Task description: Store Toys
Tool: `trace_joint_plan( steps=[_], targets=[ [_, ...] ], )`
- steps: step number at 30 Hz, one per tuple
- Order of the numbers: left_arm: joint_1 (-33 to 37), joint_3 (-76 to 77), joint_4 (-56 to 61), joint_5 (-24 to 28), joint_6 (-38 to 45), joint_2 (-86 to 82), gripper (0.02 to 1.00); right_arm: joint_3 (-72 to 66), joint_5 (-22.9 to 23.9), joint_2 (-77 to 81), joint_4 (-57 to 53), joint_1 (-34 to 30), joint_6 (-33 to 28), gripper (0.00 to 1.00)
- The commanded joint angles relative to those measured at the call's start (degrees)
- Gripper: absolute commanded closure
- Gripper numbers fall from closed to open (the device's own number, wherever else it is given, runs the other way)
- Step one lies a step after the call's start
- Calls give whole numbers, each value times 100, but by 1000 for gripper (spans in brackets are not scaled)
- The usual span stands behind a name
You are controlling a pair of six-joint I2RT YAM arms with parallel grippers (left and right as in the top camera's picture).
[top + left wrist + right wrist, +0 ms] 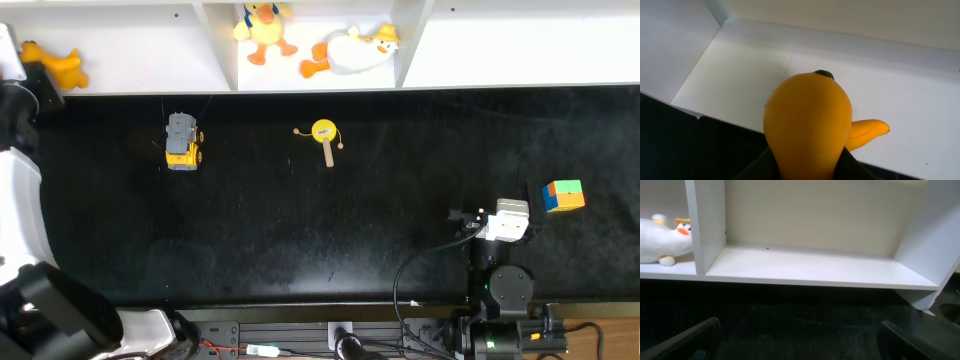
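Observation:
An orange soft toy [810,125] is held in my left gripper [44,78], which is shut on it over the floor of the white shelf's left compartment [130,55]. The same orange toy [58,64] lies at the far left in the top view. On the black table stand a grey-and-yellow toy truck [182,141], a yellow rattle drum [326,137] and a coloured cube [563,196]. My right gripper [800,347] is open and empty, high over the table at the right, facing the shelf's right compartment [820,265].
A yellow duck plush [265,28] and a white goose plush [350,50] lie in the shelf's middle compartment. The goose [662,240] also appears past a white divider [707,225]. Cables run along the table's front edge [420,290].

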Motion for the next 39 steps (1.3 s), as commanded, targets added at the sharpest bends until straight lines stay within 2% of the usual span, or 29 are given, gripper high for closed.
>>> trace_joint_plan(
  steps=[1,9,13,37,39],
  targets=[
    [-151,190,105,-363,-59,186,781,-81,-35,-37,28,-15,-17,5],
    [-223,197,339,-391,-61,308,779,-81,-35,-37,28,-15,-17,5],
    [-223,197,391,-391,-59,326,724,-81,-35,-37,28,-15,-17,5],
    [-380,197,721,-393,-59,669,715,-81,-35,-37,28,-15,-17,5],
    [-380,197,721,-455,-59,669,669,-81,-35,-37,28,-15,-17,5]
  ],
)
